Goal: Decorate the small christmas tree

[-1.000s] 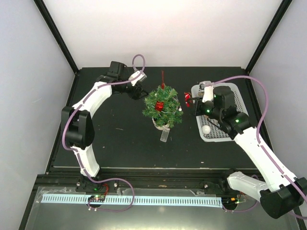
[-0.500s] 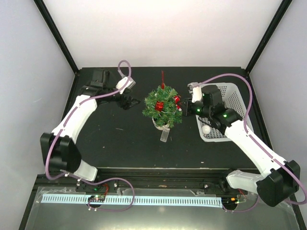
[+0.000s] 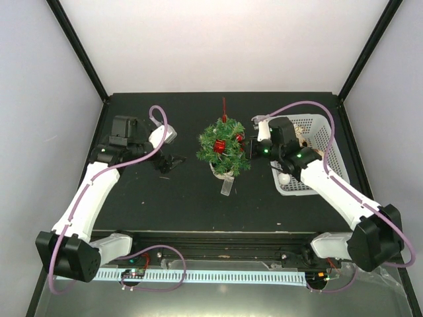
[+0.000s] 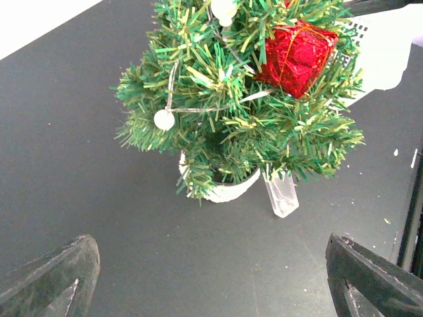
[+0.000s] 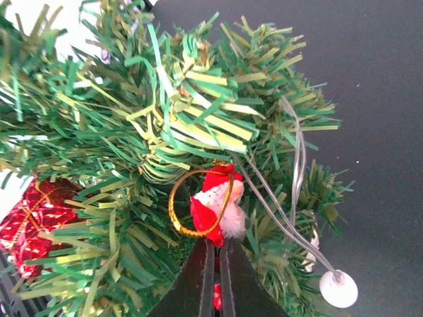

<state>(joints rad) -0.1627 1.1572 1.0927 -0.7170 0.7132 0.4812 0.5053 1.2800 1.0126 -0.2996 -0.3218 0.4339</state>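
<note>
The small christmas tree (image 3: 225,148) stands mid-table in a white pot (image 4: 221,191) with a pale tag (image 4: 281,195). A red gift ornament (image 4: 295,56) hangs in its branches. My left gripper (image 3: 168,163) is left of the tree and apart from it, open and empty, with its dark fingers (image 4: 53,284) wide at the frame's lower corners. My right gripper (image 5: 217,264) is shut on a small red-and-white Santa ornament (image 5: 221,205) with a gold loop (image 5: 182,221). It holds the ornament against the tree's (image 5: 165,119) right-side branches.
A white mesh basket (image 3: 299,191) sits right of the tree with a white ball (image 3: 284,178) in it, under my right arm. A clear wire with white bulbs (image 5: 338,288) runs through the branches. Black frame posts rise at the table's far corners.
My left arm drew back from the tree toward the near left and its jaws opened wider. My right arm carried the Santa ornament left to the tree.
</note>
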